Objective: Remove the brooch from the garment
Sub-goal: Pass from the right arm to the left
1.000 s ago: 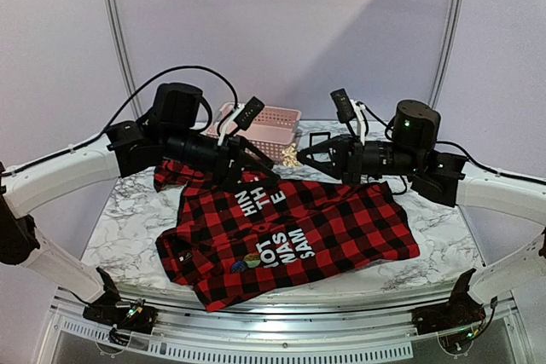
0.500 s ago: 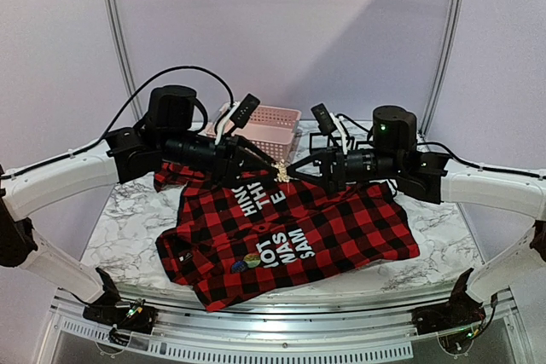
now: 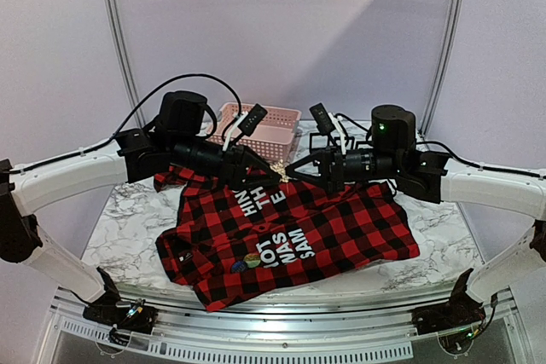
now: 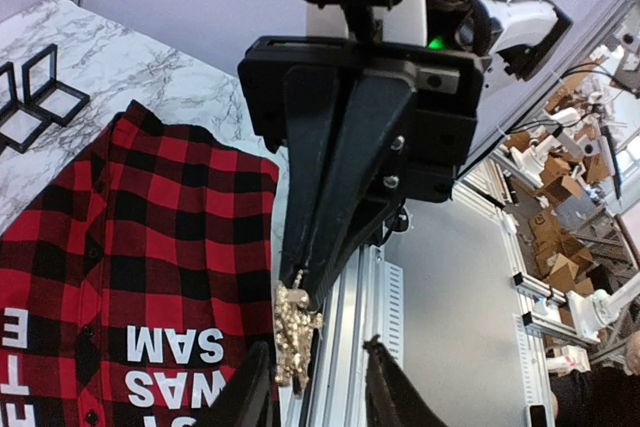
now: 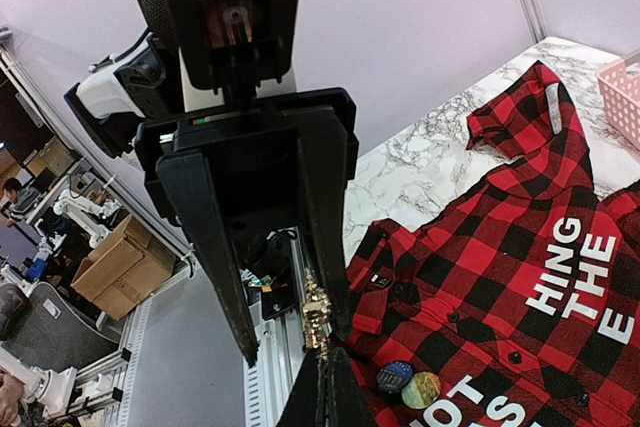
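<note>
Up in air: brooch, gold, pinched at tips of right claw, fingers pressed together on it. Opposite, left claw spread, one finger either side of brooch, nose to nose with right claw over rear-centre of worktop. Below, garment lies flat across middle of worktop, reaching front edge, white lettering up. Two round badges on its front part. Pink basket at rear edge.

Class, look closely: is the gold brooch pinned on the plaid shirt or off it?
Off. The gold brooch is held in the air by the shut right tool, clear of the plaid shirt lying below.
</note>
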